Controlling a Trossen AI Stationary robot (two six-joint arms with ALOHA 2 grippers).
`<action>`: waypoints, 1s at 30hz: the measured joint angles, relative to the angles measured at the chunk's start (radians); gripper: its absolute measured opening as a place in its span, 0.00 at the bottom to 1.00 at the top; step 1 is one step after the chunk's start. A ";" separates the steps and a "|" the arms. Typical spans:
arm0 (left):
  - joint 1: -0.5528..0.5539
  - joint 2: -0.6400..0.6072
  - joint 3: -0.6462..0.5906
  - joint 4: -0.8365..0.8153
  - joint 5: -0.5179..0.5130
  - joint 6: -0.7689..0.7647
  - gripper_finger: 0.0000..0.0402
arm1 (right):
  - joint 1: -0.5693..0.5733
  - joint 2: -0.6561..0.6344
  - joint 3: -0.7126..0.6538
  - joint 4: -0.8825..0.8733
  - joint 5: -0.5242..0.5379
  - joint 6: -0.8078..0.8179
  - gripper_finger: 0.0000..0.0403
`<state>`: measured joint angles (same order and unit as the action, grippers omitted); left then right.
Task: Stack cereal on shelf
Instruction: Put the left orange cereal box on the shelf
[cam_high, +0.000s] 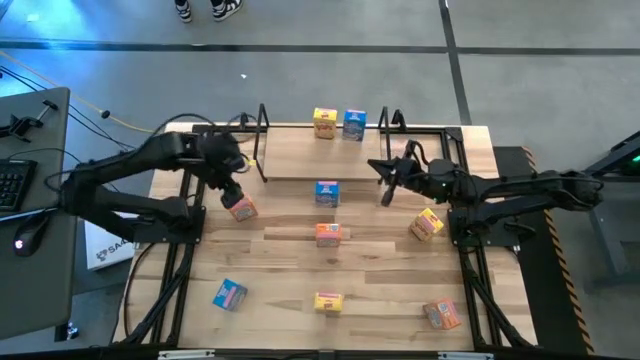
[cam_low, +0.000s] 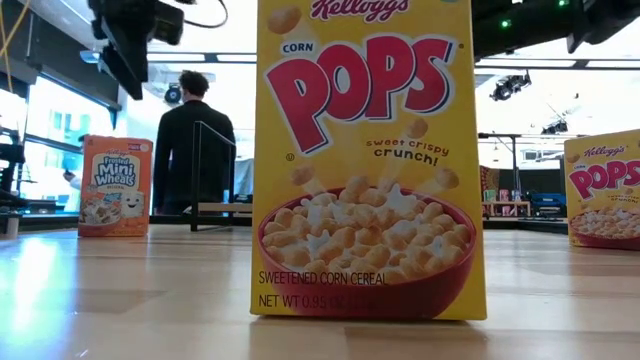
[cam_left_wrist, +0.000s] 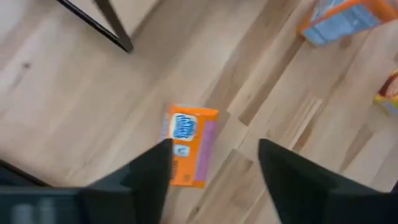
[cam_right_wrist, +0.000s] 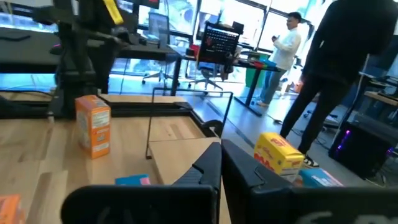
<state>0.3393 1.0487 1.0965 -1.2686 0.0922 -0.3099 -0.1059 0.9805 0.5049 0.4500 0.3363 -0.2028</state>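
Note:
My left gripper (cam_high: 236, 192) is open and hovers just above an orange cereal box (cam_high: 241, 207) on the table's left side. In the left wrist view the box (cam_left_wrist: 189, 146) lies below my left finger, and I see no touch. My right gripper (cam_high: 384, 190) is shut and empty, and points at the right end of the shelf (cam_high: 330, 165). A yellow box (cam_high: 325, 123) and a blue box (cam_high: 354, 124) stand on the shelf's far edge. Another blue box (cam_high: 326, 193) stands on the table at the shelf's near edge.
More boxes stand about the table: orange (cam_high: 328, 234), yellow (cam_high: 427, 224), blue (cam_high: 229, 294), yellow (cam_high: 328, 302) and orange (cam_high: 441, 314). The shelf's black wire uprights (cam_high: 262, 140) rise at both ends. A person (cam_low: 195, 140) stands beyond the far edge.

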 joint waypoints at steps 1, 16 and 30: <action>-0.009 0.027 0.003 -0.001 0.001 -0.003 0.64 | 0.008 0.001 0.000 0.000 0.000 -0.009 0.00; -0.081 0.175 -0.073 -0.026 -0.079 0.086 0.79 | 0.054 -0.001 0.000 -0.003 -0.001 -0.059 0.00; -0.087 0.162 -0.222 0.086 -0.077 0.105 0.74 | 0.054 -0.001 0.000 0.003 -0.003 -0.067 0.00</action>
<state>0.2523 1.2106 0.8748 -1.1829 0.0154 -0.2045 -0.0517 0.9798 0.5053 0.4526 0.3332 -0.2699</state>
